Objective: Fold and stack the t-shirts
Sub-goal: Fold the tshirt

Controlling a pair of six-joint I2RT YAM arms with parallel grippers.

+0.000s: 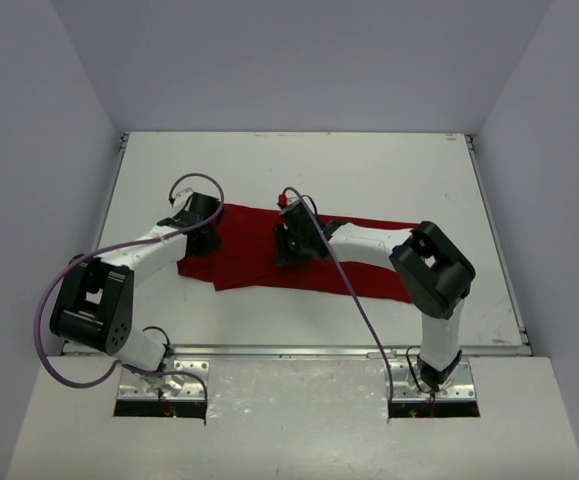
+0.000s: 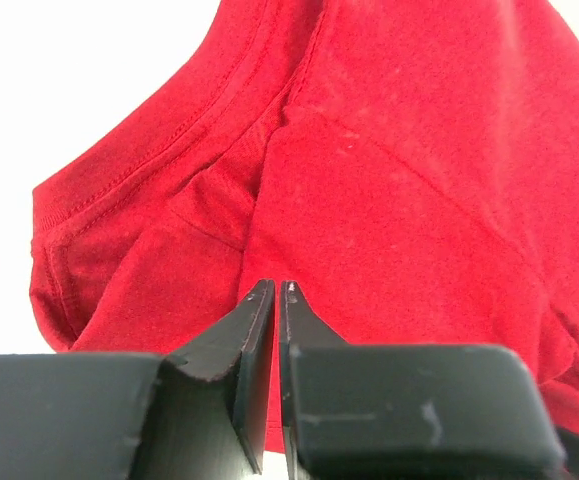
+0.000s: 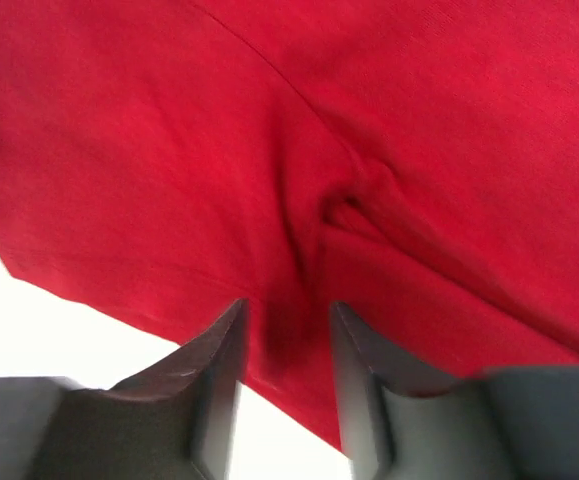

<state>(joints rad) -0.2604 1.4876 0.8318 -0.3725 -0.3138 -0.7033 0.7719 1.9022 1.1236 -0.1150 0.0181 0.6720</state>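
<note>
The dark red t-shirt [image 1: 254, 262] lies spread across the middle of the white table, wrinkled, with its collar and a sleeve seam in the left wrist view [image 2: 399, 150]. My left gripper [image 1: 207, 232] is at the shirt's left edge. Its jaws [image 2: 274, 290] are shut, with the red cloth showing behind them. My right gripper [image 1: 291, 246] rests on the shirt's middle. It stands open [image 3: 287, 310], its fingers on either side of a raised fold of the red cloth [image 3: 169, 150] near the hem.
The white table [image 1: 369, 165] is boxed in by grey walls at the back and both sides. A purple cable [image 1: 59, 290] loops off the left arm, and another [image 1: 354, 300] runs along the right arm. A metal rail edges the table's near side [image 1: 299, 350].
</note>
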